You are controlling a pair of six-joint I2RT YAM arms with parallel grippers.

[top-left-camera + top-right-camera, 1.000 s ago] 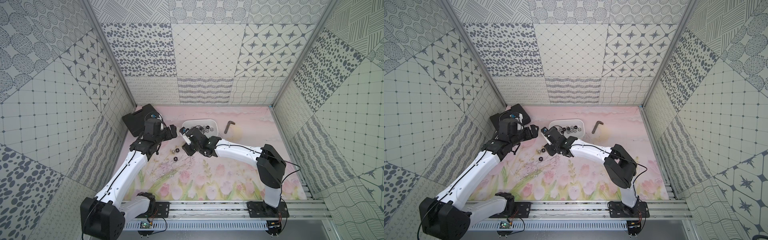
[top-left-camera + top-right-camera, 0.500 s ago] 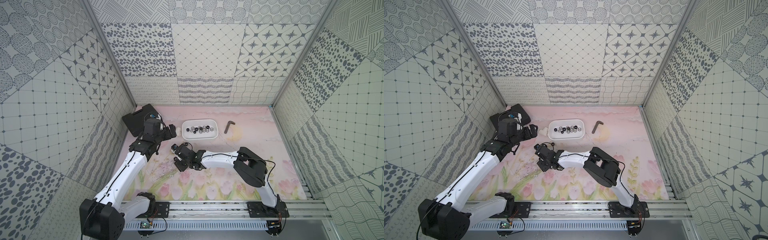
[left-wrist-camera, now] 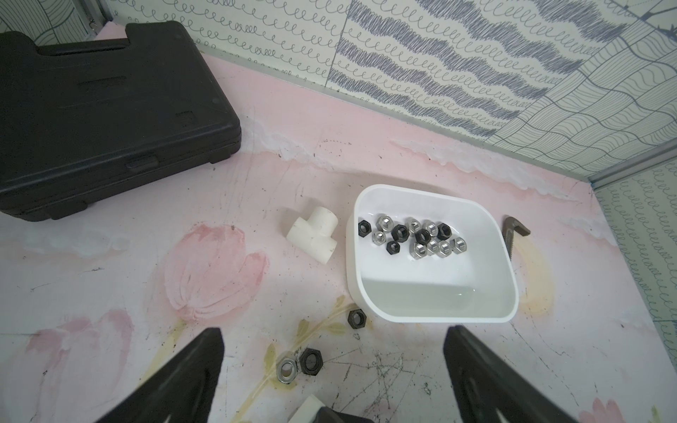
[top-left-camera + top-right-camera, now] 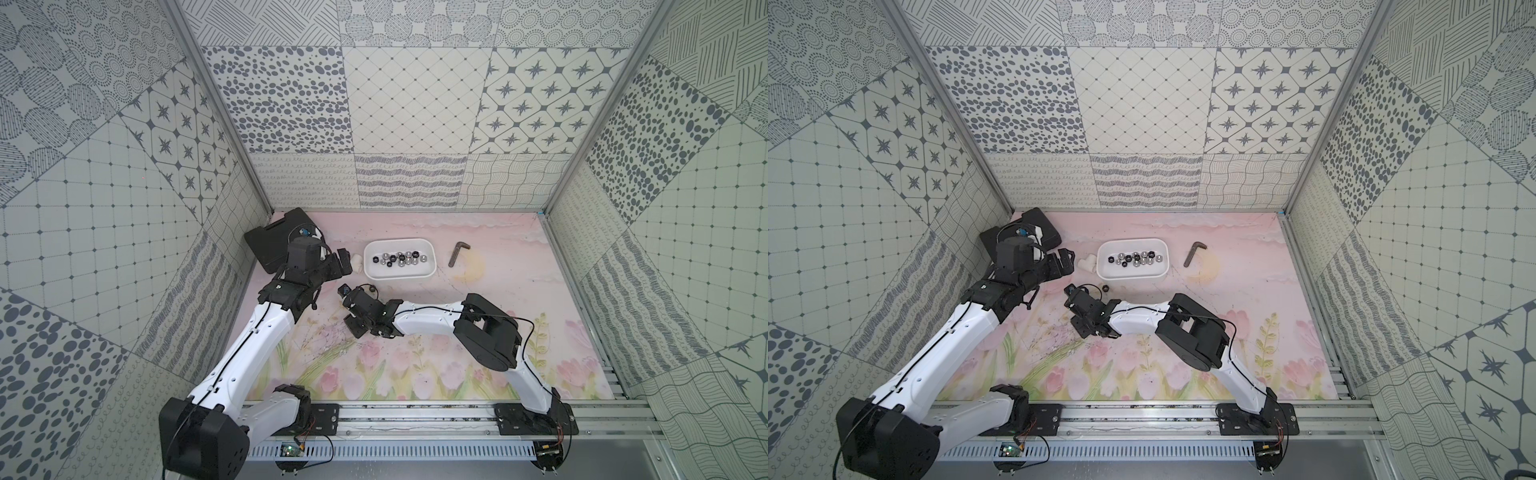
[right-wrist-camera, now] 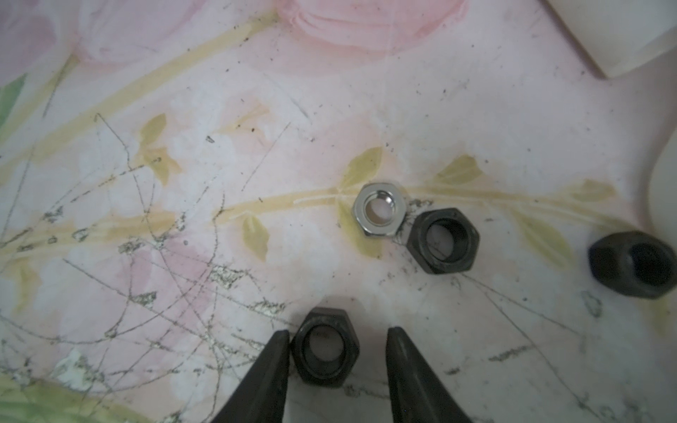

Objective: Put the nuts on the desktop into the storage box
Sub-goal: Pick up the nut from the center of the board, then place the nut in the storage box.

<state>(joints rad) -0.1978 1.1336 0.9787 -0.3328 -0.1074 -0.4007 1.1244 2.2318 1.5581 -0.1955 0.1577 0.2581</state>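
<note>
My right gripper point(image 5: 335, 351) is low over the desktop point(image 4: 478, 374), open, with a black nut point(image 5: 324, 348) lying between its jaws. One finger touches the nut and the other stands apart from it. Close by lie a silver nut point(image 5: 380, 214) and two more black nuts point(image 5: 442, 240), point(image 5: 632, 269). The white storage box point(image 4: 432, 259) at the back holds several black and silver nuts point(image 3: 414, 238). My left gripper point(image 3: 333, 366) hangs wide open and empty above the desktop, left of the box point(image 4: 1131, 274).
A white T-shaped fitting point(image 3: 315, 234) lies just left of the box. A dark hex key point(image 4: 457, 252) lies to its right. A black plastic case point(image 4: 274, 239) fills the back left corner. Patterned walls close in three sides.
My right arm has swung from over the storage box forward and left, down to the desktop. Its jaws have narrowed around a black nut. The left arm has hardly moved.
</note>
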